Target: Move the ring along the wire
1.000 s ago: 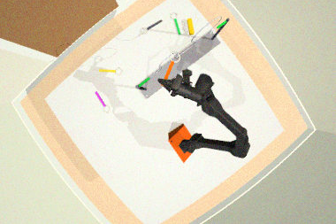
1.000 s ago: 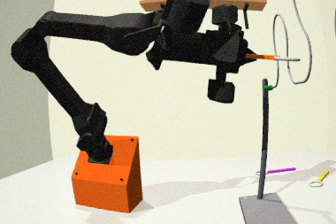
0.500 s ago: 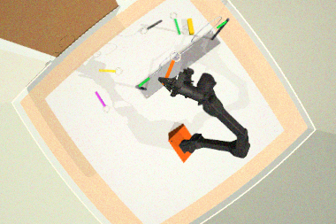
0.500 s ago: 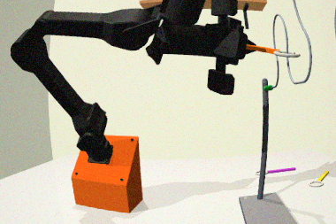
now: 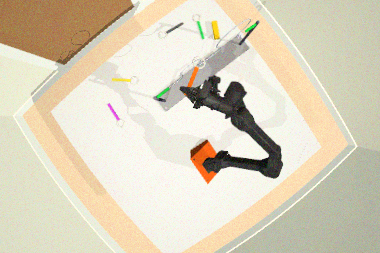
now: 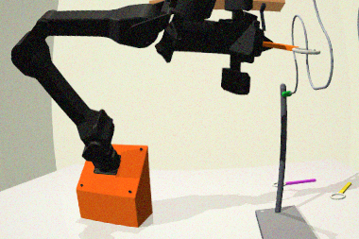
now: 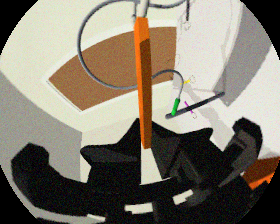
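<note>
My gripper (image 5: 186, 91) (image 6: 267, 44) (image 7: 141, 120) is shut on the orange handle (image 5: 192, 78) (image 6: 282, 45) (image 7: 143, 75). The handle's white ring (image 6: 313, 52) (image 7: 142, 9) is held nearly flat at a curved stretch of the grey wire (image 6: 332, 59) (image 7: 80, 45). Whether the ring touches the wire cannot be told. The nearer green part (image 5: 163, 92) (image 6: 286, 93) (image 7: 175, 106) is at the top of one post (image 6: 282, 134) (image 7: 201, 103), below the ring. The other green part (image 5: 251, 27) is by the far post (image 5: 246, 38).
Wire loops rise around the ring and close ahead of the fingers. The posts stand on a grey base plate (image 5: 172, 98) (image 6: 283, 224). Loose ringed sticks, including magenta (image 5: 114, 112) and yellow (image 5: 121, 80) ones, and a yellow block (image 5: 215, 30) lie on the table. A brown shelf (image 6: 274, 5) is behind the arm.
</note>
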`<state>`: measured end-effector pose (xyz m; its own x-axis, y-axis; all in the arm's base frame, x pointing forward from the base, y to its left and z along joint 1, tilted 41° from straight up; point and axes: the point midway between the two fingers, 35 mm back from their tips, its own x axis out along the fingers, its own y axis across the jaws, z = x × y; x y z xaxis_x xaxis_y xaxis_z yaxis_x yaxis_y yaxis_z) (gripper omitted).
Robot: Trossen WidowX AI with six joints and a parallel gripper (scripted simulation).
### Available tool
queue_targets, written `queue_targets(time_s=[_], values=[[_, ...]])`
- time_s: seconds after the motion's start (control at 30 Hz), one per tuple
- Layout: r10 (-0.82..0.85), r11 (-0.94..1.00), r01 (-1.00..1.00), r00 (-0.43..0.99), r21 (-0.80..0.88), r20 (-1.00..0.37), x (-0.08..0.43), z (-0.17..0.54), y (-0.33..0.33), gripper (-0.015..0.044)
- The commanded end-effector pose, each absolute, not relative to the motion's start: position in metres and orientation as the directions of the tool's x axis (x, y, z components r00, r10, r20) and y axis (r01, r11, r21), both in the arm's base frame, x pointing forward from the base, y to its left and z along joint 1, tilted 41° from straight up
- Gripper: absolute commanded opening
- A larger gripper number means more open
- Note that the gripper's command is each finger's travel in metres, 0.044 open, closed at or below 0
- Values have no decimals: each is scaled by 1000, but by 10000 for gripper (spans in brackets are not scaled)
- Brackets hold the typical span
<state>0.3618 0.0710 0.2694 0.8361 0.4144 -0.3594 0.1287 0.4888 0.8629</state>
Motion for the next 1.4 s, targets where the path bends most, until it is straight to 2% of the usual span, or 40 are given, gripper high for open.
queue_targets(time_s=[0.0, 0.67, 1.37], values=[[404, 510, 120, 841, 852, -361, 363, 274, 71, -150], [306, 713, 109, 840, 693, -447, 363, 264, 64, -150], [113, 933, 91, 844, 347, -525, 363, 249, 44, -150]])
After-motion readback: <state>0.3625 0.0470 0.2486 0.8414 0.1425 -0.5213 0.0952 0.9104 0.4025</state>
